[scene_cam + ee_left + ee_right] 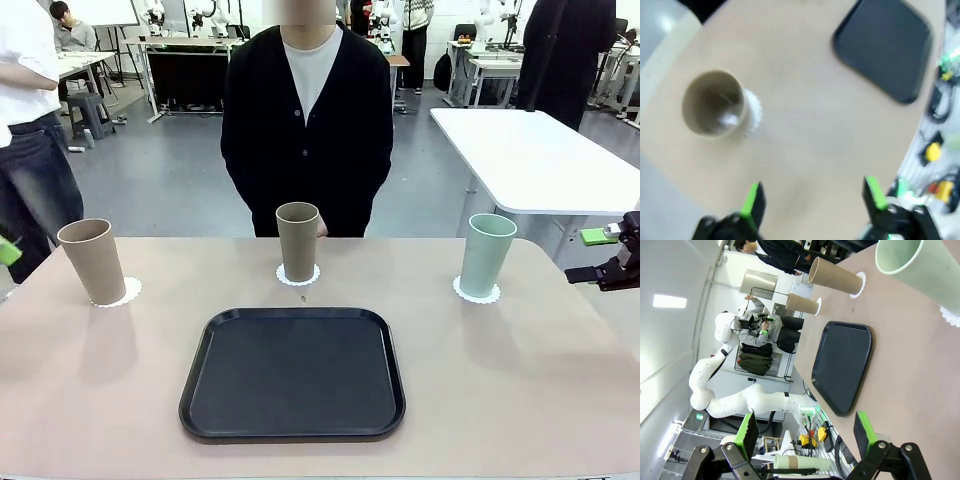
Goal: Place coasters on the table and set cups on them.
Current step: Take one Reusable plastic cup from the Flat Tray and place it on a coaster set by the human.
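A black rounded-corner plastic tray (292, 375) is lying flat in the foreground, nothing on it. A person in a black cardigan over a white shirt (306, 120) is standing behind. A white rectangular table (535, 160) is standing at right.

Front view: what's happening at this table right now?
Three cups stand on the table, each on a coaster: tan cup on the left, tan cup in the middle, mint green cup on the right. The black tray lies bare. Both grippers, left gripper and right gripper, are open, holding nothing. The person stands behind.
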